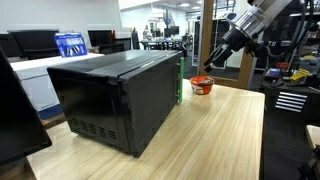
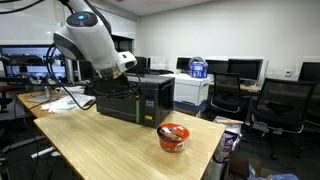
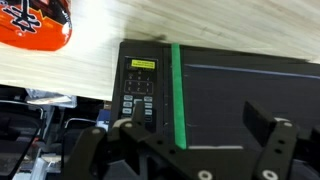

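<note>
Wrist view: open gripper (image 3: 195, 140) in front of microwave (image 3: 240, 100)

Jaws wide and empty, it hangs in front of the microwave, which stands along a tabletop (image 3: 100, 55) edge. An orange bowl (image 3: 35, 25), perhaps a noodle cup, sits apart.

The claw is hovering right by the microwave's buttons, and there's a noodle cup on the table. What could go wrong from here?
1. The open gripper hangs close to the front of the microwave, and in the wrist view one finger lines up with the keypad. It might press buttons by accident or scrape the door.
2. The red cup stands near the end of the table, in front of the microwave. A careless sweep of the arm could knock it off.
</note>
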You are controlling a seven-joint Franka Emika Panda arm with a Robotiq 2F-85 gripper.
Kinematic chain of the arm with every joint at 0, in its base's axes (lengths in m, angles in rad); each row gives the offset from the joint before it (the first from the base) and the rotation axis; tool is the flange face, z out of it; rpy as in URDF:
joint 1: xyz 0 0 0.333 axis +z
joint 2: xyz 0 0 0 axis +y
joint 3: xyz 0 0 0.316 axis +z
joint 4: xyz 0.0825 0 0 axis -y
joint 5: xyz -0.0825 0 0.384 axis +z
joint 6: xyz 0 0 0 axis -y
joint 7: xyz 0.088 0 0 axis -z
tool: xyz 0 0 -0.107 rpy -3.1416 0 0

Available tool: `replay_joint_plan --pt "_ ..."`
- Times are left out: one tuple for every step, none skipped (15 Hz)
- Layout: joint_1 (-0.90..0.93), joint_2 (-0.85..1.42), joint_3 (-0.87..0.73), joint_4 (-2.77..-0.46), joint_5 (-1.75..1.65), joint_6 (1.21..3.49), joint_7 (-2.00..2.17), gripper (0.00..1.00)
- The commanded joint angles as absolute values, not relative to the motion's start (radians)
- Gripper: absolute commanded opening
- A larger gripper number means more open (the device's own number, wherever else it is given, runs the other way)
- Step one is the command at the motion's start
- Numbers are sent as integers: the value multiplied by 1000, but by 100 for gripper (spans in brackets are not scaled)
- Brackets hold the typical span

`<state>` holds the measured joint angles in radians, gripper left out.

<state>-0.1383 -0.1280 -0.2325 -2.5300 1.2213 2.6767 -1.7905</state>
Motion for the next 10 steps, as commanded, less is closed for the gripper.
replay_joint_plan --pt "-130 -149 -251 -2552 1396 2644 -2010 100" --pt "-132 -146 -254 -2555 1450 2626 -2077 100" --pt "-135 -142 -256 -2556 1488 2611 -2129 100" --pt "-137 -139 -261 -2557 1533 2590 -2187 100" --pt "-140 -136 -266 -2560 1568 2570 -2234 100" --pt "-142 -133 -271 -2565 1606 2548 -2287 100" --pt "-144 -131 -278 -2569 1644 2525 -2334 100" --pt "-146 -127 -284 -2573 1679 2503 -2373 100" --pt "-178 -123 -259 -2576 1716 2477 -2410 100" --pt "-183 -119 -260 -2576 1768 2455 -2450 100"
